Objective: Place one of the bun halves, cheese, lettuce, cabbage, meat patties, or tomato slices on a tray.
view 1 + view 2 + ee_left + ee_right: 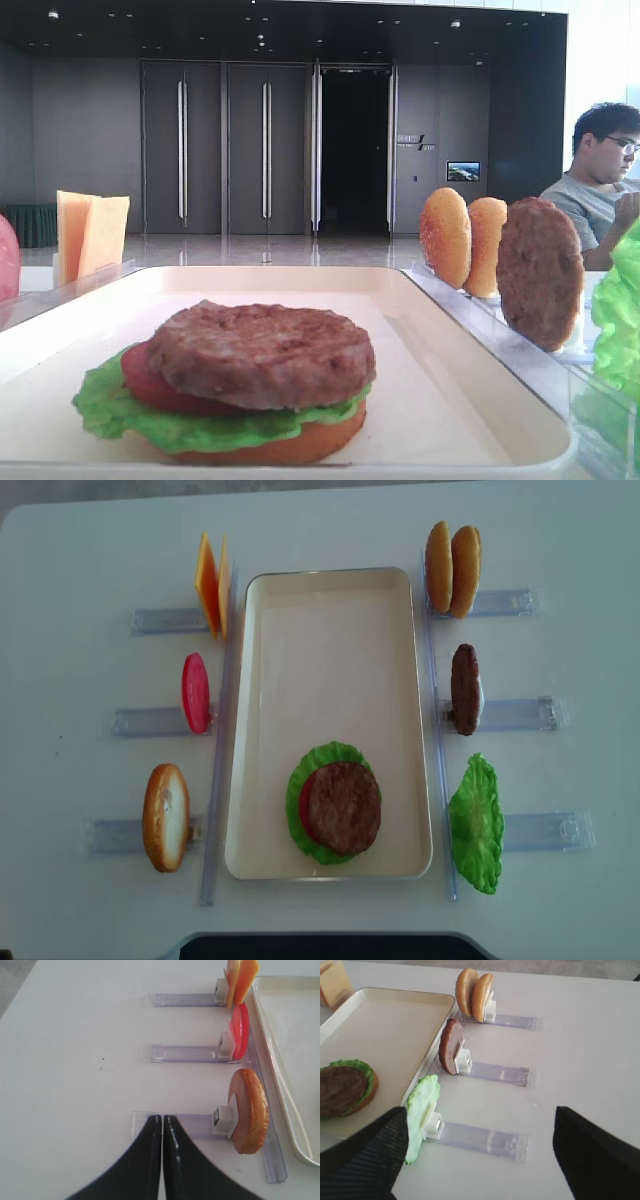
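Observation:
The cream tray point(330, 590) holds a stack near its front: a bun half at the bottom, lettuce, a tomato slice, and a meat patty point(342, 807) on top. On racks to the left stand cheese point(210, 597), a tomato slice point(196, 692) and a bun half point(166, 816). On racks to the right stand two bun halves point(452, 568), a patty point(464, 688) and lettuce point(476, 823). My right gripper point(480, 1160) is open and empty high in front of the lettuce's rack, its left finger well short of the lettuce point(422, 1110). My left gripper point(162, 1119) is shut and empty, left of the bun half point(248, 1110).
Clear plastic racks point(530, 830) run outward from both long sides of the tray across the white table. A dark robot base point(320, 946) sits at the table's front edge. A seated person point(600, 170) is behind the table at the right.

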Action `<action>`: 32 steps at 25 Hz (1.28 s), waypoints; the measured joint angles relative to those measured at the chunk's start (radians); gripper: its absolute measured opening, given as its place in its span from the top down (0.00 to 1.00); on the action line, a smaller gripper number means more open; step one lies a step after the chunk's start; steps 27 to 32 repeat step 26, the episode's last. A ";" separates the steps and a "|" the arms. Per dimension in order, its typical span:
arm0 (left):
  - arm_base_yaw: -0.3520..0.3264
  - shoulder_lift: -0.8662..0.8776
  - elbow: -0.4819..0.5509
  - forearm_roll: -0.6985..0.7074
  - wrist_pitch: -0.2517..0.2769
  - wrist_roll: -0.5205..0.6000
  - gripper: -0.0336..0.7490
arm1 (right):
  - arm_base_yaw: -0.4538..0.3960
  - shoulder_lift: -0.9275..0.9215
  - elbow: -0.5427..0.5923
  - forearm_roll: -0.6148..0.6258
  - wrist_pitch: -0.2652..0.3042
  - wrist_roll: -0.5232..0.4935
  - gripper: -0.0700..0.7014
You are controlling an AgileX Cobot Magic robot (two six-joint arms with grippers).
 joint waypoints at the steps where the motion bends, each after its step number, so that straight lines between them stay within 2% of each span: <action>1: 0.000 0.000 0.000 0.000 0.000 0.000 0.97 | 0.000 0.000 0.004 -0.001 0.009 0.000 0.18; 6: 0.000 0.000 0.000 0.000 0.000 0.000 0.97 | 0.000 0.000 0.018 -0.010 0.033 0.012 0.18; 32: 0.000 0.000 0.000 0.000 0.000 0.000 0.97 | 0.000 0.000 0.018 0.007 0.031 0.024 0.18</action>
